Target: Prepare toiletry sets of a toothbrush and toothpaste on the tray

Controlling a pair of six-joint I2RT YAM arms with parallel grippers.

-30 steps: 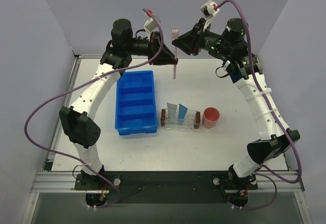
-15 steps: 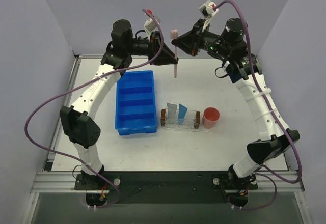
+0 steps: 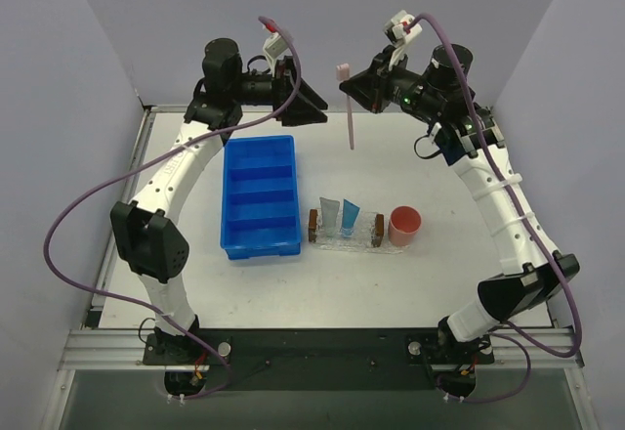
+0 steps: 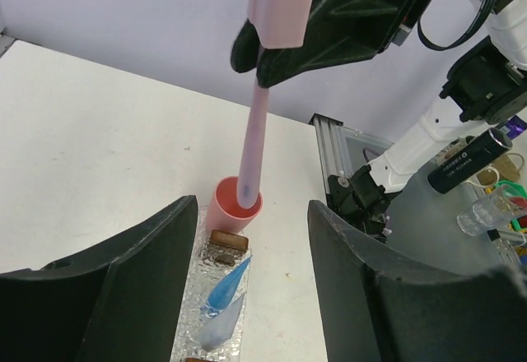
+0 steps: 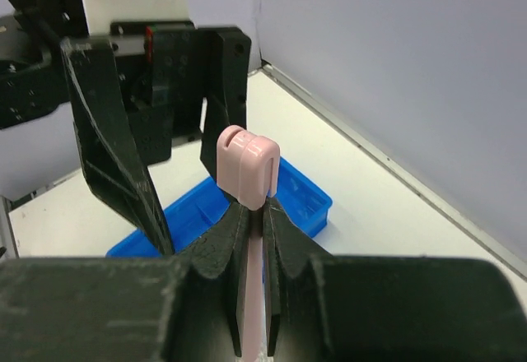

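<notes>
My right gripper [image 3: 354,86] is shut on the pink-lilac toothbrush [image 3: 348,112] just below its capped head and holds it upright, high above the table's far middle. It also shows in the right wrist view [image 5: 247,181] and the left wrist view [image 4: 251,148]. My left gripper [image 3: 314,112] is open and empty, a little left of the toothbrush and apart from it. The clear glittery tray [image 3: 345,238] with brown end blocks holds a grey-blue tube [image 3: 330,215] and a brighter blue tube [image 3: 349,219] of toothpaste.
A blue compartmented bin [image 3: 261,195] lies left of the tray. A round pink cup [image 3: 404,225] stands right against the tray's right end. The rear wall rises close behind both grippers.
My left gripper has let go of the toothbrush and drawn back to the left. My right gripper has carried the toothbrush a little to the right.
</notes>
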